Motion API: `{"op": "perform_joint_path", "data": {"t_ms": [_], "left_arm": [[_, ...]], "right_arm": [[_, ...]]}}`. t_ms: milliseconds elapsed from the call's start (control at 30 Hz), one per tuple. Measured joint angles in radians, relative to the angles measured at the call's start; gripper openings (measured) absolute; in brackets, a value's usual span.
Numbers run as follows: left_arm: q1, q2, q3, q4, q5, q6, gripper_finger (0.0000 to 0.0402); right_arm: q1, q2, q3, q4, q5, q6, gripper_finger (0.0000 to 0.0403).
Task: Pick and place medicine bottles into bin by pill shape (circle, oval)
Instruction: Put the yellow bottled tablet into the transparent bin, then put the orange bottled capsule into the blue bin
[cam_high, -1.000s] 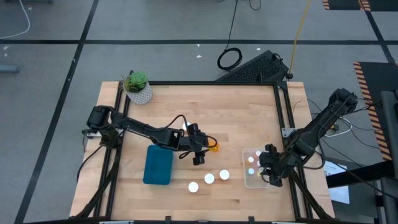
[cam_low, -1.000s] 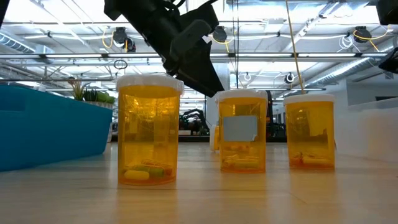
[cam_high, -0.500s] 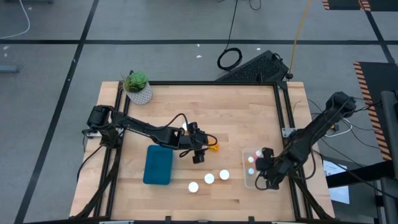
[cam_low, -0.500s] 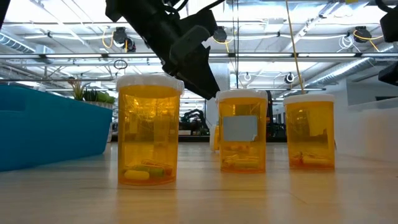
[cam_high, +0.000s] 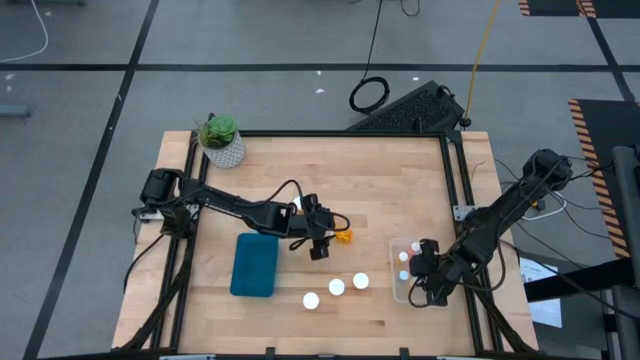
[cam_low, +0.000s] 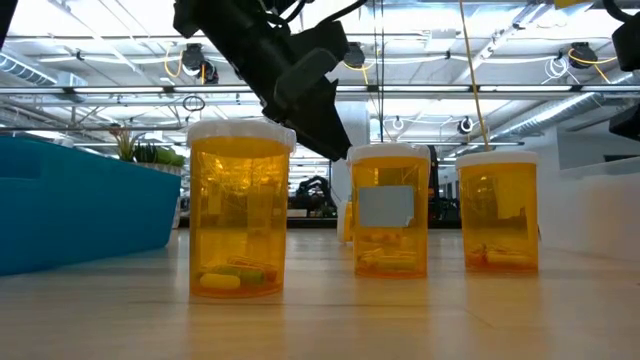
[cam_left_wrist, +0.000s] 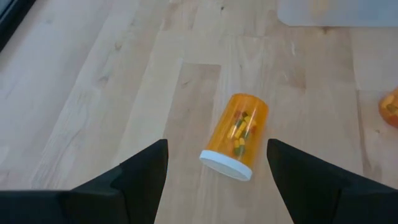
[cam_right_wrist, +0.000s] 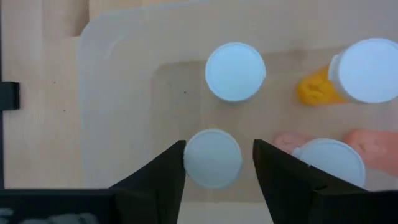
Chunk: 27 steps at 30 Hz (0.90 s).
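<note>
An orange medicine bottle (cam_left_wrist: 236, 134) with a white cap lies on its side on the wooden table, also seen from above (cam_high: 343, 237). My left gripper (cam_left_wrist: 217, 180) (cam_high: 320, 243) hovers open over it, a finger on either side, apart from it. Three more bottles (cam_high: 336, 288) stand upright near the front edge. My right gripper (cam_right_wrist: 219, 180) (cam_high: 425, 280) is open over the clear bin (cam_high: 396, 290). Its fingers flank the white cap of an upright bottle (cam_right_wrist: 212, 158) in the bin, and I see no hold. Several other bottles (cam_right_wrist: 235, 71) are in that bin.
A blue bin (cam_high: 254, 265) sits left of the lying bottle and shows as a blue wall in the low view (cam_low: 80, 205). A potted plant (cam_high: 221, 140) stands at the far left corner. A black frame (cam_high: 455, 200) borders the table's edges.
My right gripper has moved down a little, staying over the clear bin. The lying bottle and the three standing bottles have stayed where they were.
</note>
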<state>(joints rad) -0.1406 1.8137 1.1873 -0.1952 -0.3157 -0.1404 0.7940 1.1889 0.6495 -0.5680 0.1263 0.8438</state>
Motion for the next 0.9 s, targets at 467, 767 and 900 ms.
{"op": "perform_joint_path", "data": {"t_ms": [467,767,900], "left_arm": [[-0.001,0.0,0.0,-0.084,0.0,0.037,0.0273],[-0.006,0.0,0.0,-0.029,0.023,0.064,0.0273],[-0.016,0.0,0.005,-0.013,0.028,0.108,0.0273]], "right_arm": [[0.002,-0.175,-0.002,-0.031,-0.047,0.024,0.0212],[0.002,-0.329,-0.002,-0.077,-0.018,0.013,0.0212],[0.001,-0.364,-0.002,-0.077,0.073,-0.049,0.0212]]}}
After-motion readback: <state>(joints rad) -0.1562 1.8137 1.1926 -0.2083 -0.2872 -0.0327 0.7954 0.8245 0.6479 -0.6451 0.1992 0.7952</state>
